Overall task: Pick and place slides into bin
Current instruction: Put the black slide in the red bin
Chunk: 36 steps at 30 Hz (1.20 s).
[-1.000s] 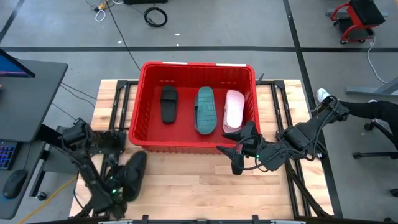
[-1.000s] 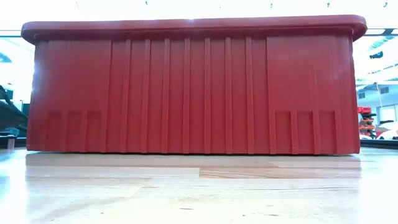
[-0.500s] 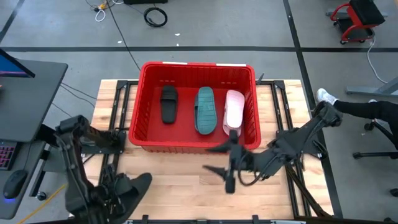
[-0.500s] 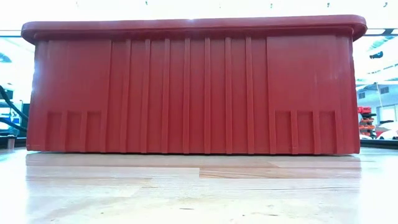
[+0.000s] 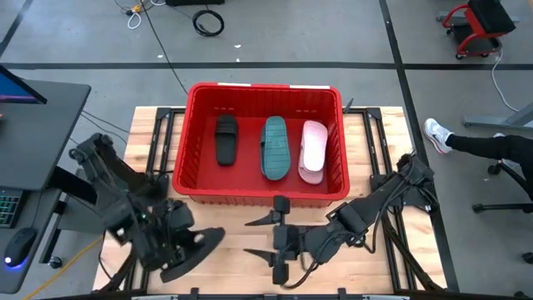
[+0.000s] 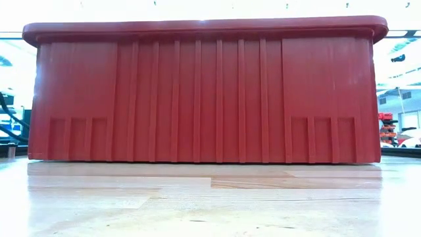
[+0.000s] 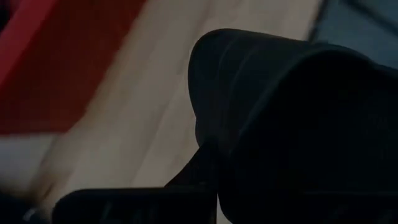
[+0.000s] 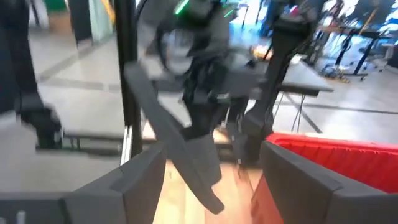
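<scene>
- Premises: a robotics lab or workshop – bare grey concrete floor (image 5: 333, 33) marked with dark tape lines.
- Loose cables (image 5: 208, 18) lie on the floor.
- A wooden work table (image 5: 241, 237) stands on a black metal frame.
- A desk with keyboard (image 5: 7, 207) and mouse (image 5: 20, 247) stands alongside.
- A red wheeled stool (image 5: 476, 25) stands in the far corner.

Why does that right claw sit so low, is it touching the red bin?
Apart. In the high view, bare wood shows between the right gripper, fingers spread, and the red bin.
</scene>
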{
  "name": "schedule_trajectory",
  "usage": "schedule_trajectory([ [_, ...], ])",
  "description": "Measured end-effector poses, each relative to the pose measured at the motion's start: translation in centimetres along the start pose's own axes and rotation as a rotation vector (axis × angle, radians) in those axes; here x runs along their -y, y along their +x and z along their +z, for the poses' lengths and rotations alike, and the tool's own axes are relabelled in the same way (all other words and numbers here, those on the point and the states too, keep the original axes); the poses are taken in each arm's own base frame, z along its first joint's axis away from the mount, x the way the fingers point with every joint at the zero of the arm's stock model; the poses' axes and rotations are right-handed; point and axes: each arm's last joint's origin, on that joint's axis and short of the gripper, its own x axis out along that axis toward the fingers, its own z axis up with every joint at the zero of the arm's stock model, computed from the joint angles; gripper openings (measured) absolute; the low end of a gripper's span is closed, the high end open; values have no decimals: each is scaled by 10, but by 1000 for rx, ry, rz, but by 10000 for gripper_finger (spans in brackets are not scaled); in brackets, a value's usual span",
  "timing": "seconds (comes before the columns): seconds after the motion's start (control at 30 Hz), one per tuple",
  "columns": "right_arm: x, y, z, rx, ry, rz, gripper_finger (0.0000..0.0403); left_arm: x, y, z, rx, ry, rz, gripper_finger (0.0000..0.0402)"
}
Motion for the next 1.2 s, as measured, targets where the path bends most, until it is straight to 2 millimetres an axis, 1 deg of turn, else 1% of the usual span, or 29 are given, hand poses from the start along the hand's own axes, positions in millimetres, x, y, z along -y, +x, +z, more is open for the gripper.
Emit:
schedule_trajectory([
  [0.13, -4, 3, 14, -88, -83, 26, 297, 5, -1, 26, 72, 56, -157, 12],
  [0.2, -4, 2, 17, -131, -114, 37, 314, 11, -1, 38, 127, 95, -234, 12],
  [0.27, -5, 3, 11, -209, -148, 68, 329, 14, -1, 49, 177, 115, -289, 12],
  [0.33, -7, 3, 2, -277, -139, 107, 339, 14, 0, 57, 210, 122, -304, 12],
  [0.47, -9, 2, -11, -372, -108, 158, 340, 11, 2, 66, 234, 121, -297, 13],
  [0.57, -10, 2, -19, -431, -120, 142, 332, 10, 3, 70, 250, 128, -301, 12],
  [0.63, -9, 3, -22, -454, -109, 127, 324, 12, 3, 72, 271, 168, -309, 12],
  [0.7, -7, 4, -23, -454, -86, 97, 317, 13, 3, 73, 290, 205, -324, 12],
  [0.83, -3, 6, -23, -455, -72, 64, 303, 15, 5, 75, 296, 221, -319, 14],
  [1.07, -2, 7, -23, -454, -133, 52, 289, 21, 17, 76, 285, 241, -309, 11],
  [1.2, -2, 6, -24, -460, -152, 57, 289, 22, 19, 76, 283, 247, -306, 12],
])
